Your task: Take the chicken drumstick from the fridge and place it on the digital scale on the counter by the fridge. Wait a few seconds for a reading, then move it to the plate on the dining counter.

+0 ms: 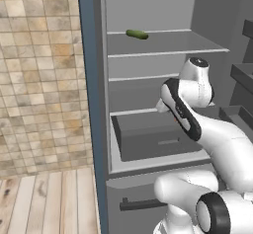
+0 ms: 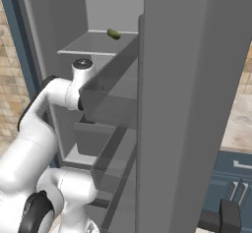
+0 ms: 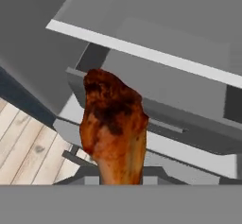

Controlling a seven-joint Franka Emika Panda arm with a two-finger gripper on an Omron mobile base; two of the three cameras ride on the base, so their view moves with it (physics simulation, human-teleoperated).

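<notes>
Grey fridge (image 1: 148, 70) shelving takes up the middle of the left base view, with tan tiled wall at the left and pale plank floor at the lower left. On the top shelf, upper centre, lies a green cucumber (image 1: 137, 34); lower down sits the grey drawer (image 1: 153, 136). In the hand view the chicken drumstick (image 3: 113, 128) stands up from the bottom centre of the frame, its dark-browned meaty end uppermost, seemingly pinched low down in the gripper, with the fingertips showing on either side of the shank. It looks light and stiff along the bone, with greasy, slightly yielding skin, so it would likely slip if held on the rounded meat; a hold across the narrower shank seems safest. Both base views show the white arm reaching into the fridge, yet neither shows the drumstick. Toward the right edge, the right base view adds the open fridge door and a strip of the beige counter (image 2: 238, 124).
</notes>
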